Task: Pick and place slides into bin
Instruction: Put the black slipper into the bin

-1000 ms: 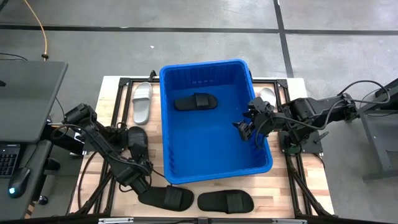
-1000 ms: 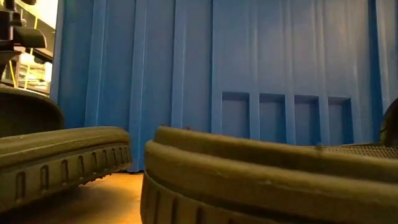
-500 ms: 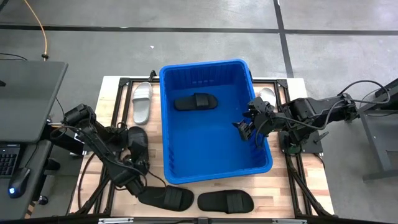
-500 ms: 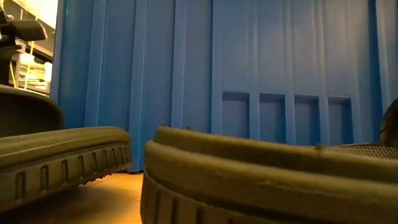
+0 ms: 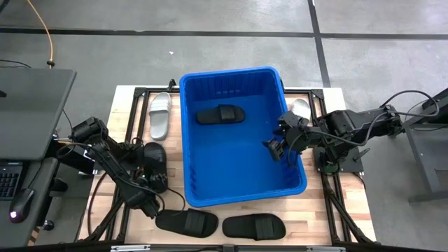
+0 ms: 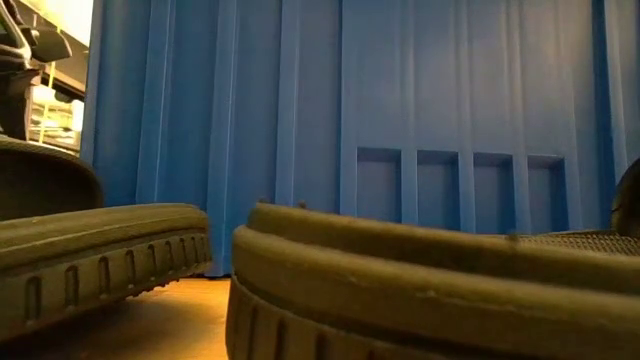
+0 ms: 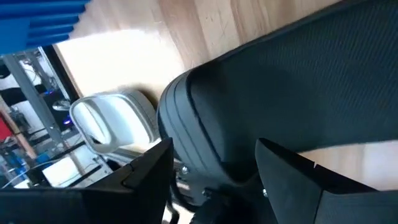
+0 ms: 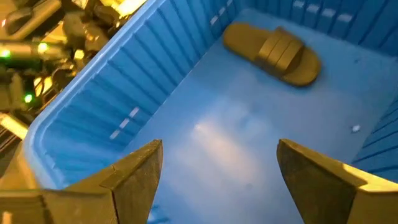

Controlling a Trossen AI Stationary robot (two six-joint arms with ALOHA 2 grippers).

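The blue bin (image 5: 187,140) stands mid-table with one black slide (image 5: 220,114) lying inside on its floor. A second black slide (image 5: 154,162) lies left of the bin. My left gripper (image 5: 148,196) is open over that slide, toward its far end. In the left wrist view (image 7: 214,180) its fingers stand on either side of the slide's rounded end (image 7: 205,143). My right gripper (image 5: 276,147) hangs open and empty over the bin's right side. Its wrist view (image 8: 217,180) shows the bin floor and the black slide (image 8: 273,53) in it.
Two more black slides (image 5: 187,222) (image 5: 254,226) lie at the table's near edge; their soles fill the low view (image 6: 400,290). One white slide (image 5: 159,115) lies far left of the bin. Another white slide (image 5: 302,108) lies at the bin's far right, beside my right arm.
My left gripper has drawn back from the near-edge black slide, going toward the table's far edge, toward the far end of the black slide left of the bin. No slide has moved.
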